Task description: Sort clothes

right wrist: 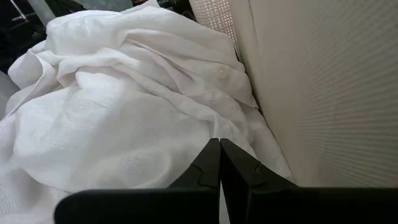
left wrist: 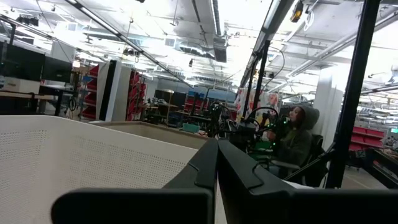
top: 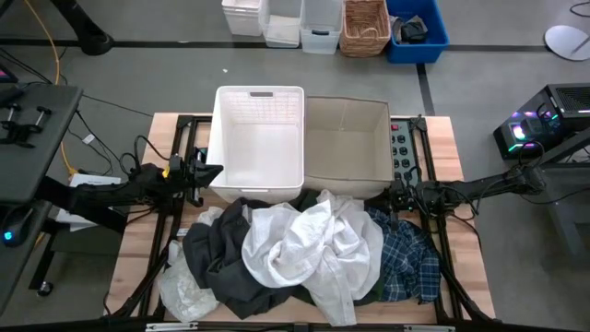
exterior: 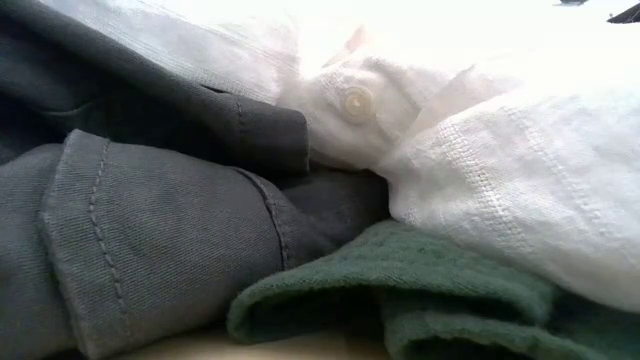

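Note:
The clothes lie in a heap on the table's near half. A white shirt (top: 309, 244) is on top in the middle, and a dark grey garment (top: 226, 263) lies to its left. A blue-and-navy plaid shirt (top: 407, 258) is on the right and another white garment (top: 182, 288) at the near left. The low view shows a dark green garment (exterior: 400, 290) under the white shirt (exterior: 500, 160). My left gripper (top: 214, 171) is shut and empty beside the white basket's left wall (left wrist: 74, 155). My right gripper (top: 385, 195) is shut by the cardboard box's near right corner, just over the white shirt (right wrist: 124, 106).
The white slatted basket (top: 258, 138) and the tan cardboard box (top: 346, 148) stand side by side at the table's far middle. A control panel (top: 402, 148) lies right of the box. Bins and a wicker basket (top: 365, 26) stand on the floor beyond. A person (left wrist: 298, 140) sits in the room behind.

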`<action>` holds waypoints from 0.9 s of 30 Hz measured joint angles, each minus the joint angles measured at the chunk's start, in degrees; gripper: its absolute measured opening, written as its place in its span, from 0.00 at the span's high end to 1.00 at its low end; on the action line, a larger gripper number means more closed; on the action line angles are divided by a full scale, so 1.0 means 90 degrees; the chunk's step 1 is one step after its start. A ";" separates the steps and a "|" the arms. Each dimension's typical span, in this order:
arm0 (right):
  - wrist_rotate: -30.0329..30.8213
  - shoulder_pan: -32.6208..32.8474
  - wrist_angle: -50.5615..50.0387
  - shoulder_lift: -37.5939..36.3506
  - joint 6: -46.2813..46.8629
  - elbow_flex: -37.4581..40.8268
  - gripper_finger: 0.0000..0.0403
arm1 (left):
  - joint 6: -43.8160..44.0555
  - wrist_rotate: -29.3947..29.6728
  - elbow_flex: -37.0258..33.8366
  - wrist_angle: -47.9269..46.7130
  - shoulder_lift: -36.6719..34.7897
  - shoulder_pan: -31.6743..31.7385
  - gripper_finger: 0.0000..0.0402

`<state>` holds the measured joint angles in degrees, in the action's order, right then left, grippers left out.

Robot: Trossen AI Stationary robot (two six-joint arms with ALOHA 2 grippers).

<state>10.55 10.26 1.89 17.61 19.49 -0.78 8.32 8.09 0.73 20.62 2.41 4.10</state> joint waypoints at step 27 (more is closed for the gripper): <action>-0.1218 0.0986 -0.1753 0.2634 -0.0766 -0.5110 0.96 | -0.0001 -0.0007 -0.0002 -0.0001 0.0003 -0.0002 1.00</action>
<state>-0.41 19.14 -13.89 41.31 12.59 -46.77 8.32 8.03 0.71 20.61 2.44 4.08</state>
